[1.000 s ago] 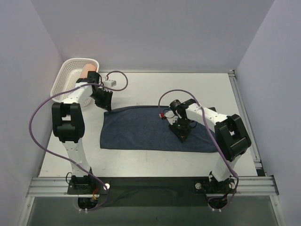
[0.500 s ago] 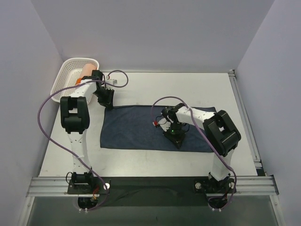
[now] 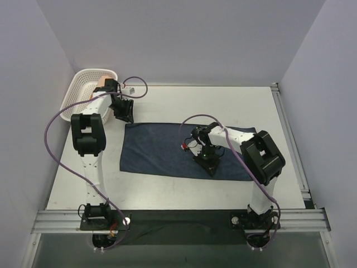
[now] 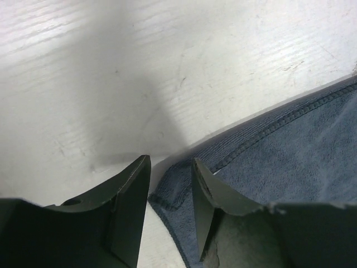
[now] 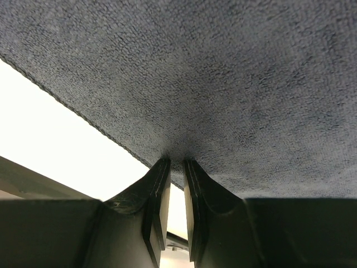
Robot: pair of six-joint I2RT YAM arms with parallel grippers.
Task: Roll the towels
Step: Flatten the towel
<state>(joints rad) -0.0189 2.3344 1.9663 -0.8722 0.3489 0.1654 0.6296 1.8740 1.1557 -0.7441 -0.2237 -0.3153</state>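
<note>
Navy towel [image 3: 162,153] lies spread flat, plain and dark, beside the white basket [image 3: 75,95] that holds your orange towel [image 3: 102,84]. Your left gripper [image 4: 170,162] stands parted over the corner nearest the basket; your right gripper [image 5: 176,162] pinches puckered cloth at the edge farther from it.

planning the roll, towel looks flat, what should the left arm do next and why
Probably lift the left end effector straight up, clear of the cloth. Its jaws stand apart, the far-left corner of the dark navy-blue cloth towel lies loose between them, and the right end effector pinches it by its near edge.
</note>
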